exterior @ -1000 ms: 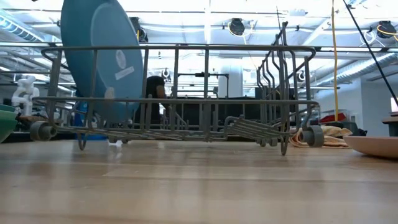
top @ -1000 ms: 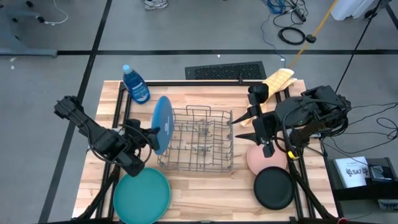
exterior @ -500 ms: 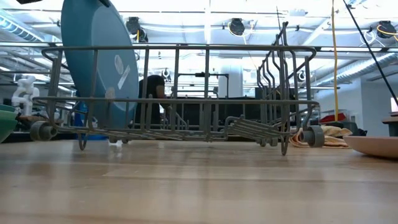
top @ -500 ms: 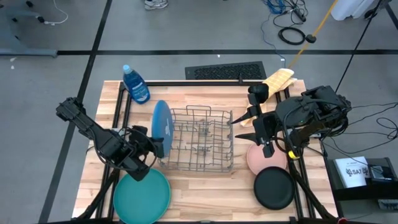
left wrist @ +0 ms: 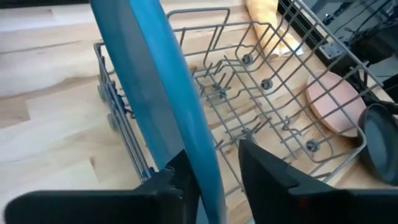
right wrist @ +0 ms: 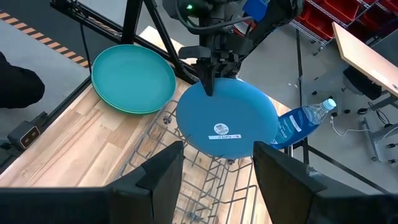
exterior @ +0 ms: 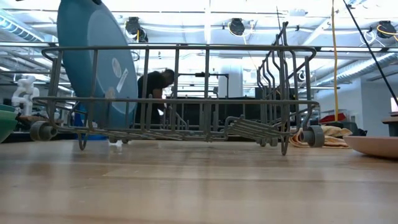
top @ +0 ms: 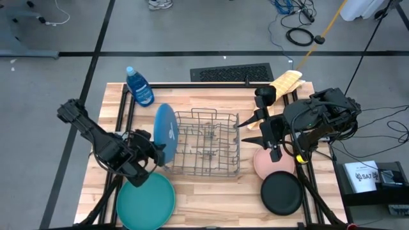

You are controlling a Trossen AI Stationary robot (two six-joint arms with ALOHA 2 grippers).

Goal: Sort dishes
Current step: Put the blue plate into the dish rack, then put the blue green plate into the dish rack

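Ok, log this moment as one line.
left pincer: opening around blue plate | plate: upright in rack | right pincer: waiting open

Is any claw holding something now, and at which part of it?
It cannot be told: the left claw straddles the blue plate's rim, grip unclear. The right claw holds nothing.

A pale, smooth-planed wood table (top: 211, 191) with visible grain carries a grey wire rack (top: 206, 144) of thin metal rod at its centre; standing in the rack's 9 o'clock end is a large blue plate (right wrist: 227, 121), matt plastic by its look, with a small paper sticker on its underside. At 7 o'clock lies a light green plate (top: 146, 200) with a soft satin sheen, at 4 o'clock a pink plate (top: 267, 163) and a matt black plate (top: 281, 193). The blue bottle (top: 138, 86) at 11 o'clock is clear, glossy plastic
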